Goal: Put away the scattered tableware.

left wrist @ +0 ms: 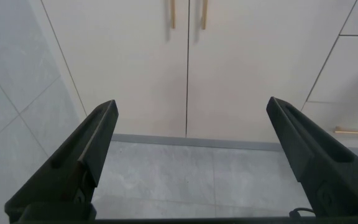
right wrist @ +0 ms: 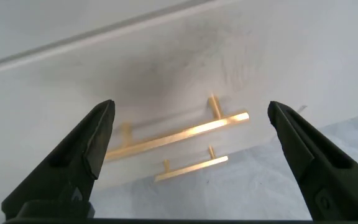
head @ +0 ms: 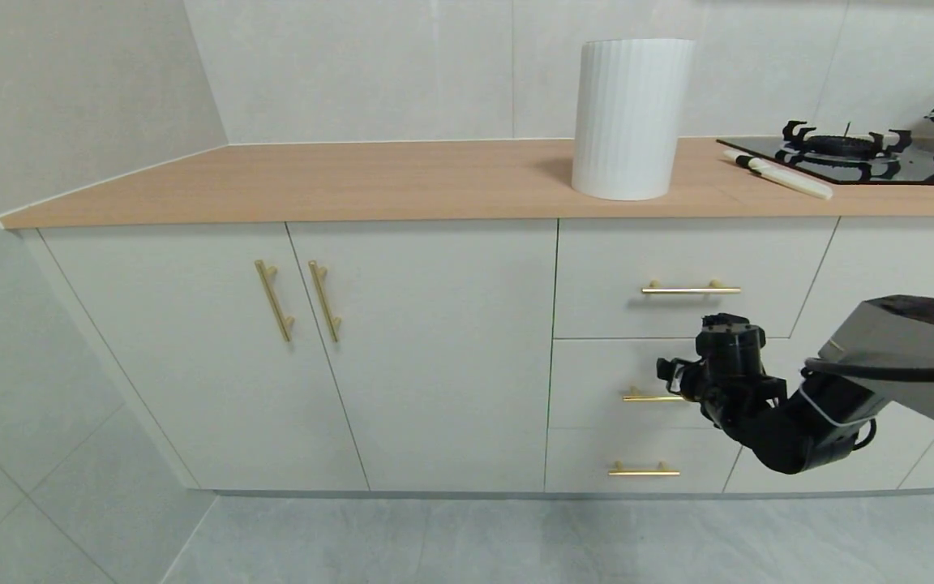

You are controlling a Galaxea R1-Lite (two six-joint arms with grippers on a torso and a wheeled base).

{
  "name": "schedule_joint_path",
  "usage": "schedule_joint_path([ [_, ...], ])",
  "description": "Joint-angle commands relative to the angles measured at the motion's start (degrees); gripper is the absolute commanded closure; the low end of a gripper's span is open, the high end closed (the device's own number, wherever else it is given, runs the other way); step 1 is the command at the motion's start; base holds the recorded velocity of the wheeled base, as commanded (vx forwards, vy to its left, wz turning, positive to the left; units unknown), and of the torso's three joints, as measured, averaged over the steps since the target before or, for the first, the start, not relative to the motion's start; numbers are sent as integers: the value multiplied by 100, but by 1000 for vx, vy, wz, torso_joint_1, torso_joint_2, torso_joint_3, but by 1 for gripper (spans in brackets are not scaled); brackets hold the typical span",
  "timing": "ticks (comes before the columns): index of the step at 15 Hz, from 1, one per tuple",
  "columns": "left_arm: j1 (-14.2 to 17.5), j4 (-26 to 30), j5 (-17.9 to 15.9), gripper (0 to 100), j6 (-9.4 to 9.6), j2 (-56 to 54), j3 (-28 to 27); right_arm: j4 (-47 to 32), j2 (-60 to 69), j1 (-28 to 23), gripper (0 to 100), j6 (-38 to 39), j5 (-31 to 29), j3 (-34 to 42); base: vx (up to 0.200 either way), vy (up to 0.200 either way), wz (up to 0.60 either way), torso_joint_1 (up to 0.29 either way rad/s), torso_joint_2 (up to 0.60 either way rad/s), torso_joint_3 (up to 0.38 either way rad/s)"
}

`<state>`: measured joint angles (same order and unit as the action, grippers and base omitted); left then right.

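Right wrist view: black right gripper (right wrist: 189, 109) wide open nr mid drawer's gold bar handle (right wrist: 185, 132); black left gripper (left wrist: 191, 104) likewise open.

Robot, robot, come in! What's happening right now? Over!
Left end effector open, facing cupboard doors. Right end effector open at middle drawer handle, not gripping. Knife on counter by stove. Over.

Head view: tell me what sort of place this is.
A kitchen, most likely: a wooden countertop over white cabinets, a gas hob at its right end, and a knife lying at the hob's edge.
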<state>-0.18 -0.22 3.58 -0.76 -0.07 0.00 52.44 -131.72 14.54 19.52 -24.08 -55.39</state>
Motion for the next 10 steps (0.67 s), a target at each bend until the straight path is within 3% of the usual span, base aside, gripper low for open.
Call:
schedule_joint_path([
  [1, 1, -4, 2, 0, -4, 7, 0, 47, 2133, 347, 0, -62, -220, 1452, 0, 0, 0, 0, 0, 0],
  [4, 1, -4, 2, 0, -4, 7, 0, 47, 4066, 646, 0, -704, -748, 2885, 0, 0, 0, 0, 0, 0],
  [7, 9, -4, 2, 0, -4, 7, 0, 29, 5947, 655, 0, -1398, -862, 4344, 0, 0, 0, 0, 0, 0],
  [10, 1, -4, 2, 0, -4, 7, 0, -173, 8408, 110, 0, -3059, -1090, 5513, 0, 0, 0, 0, 0, 0],
])
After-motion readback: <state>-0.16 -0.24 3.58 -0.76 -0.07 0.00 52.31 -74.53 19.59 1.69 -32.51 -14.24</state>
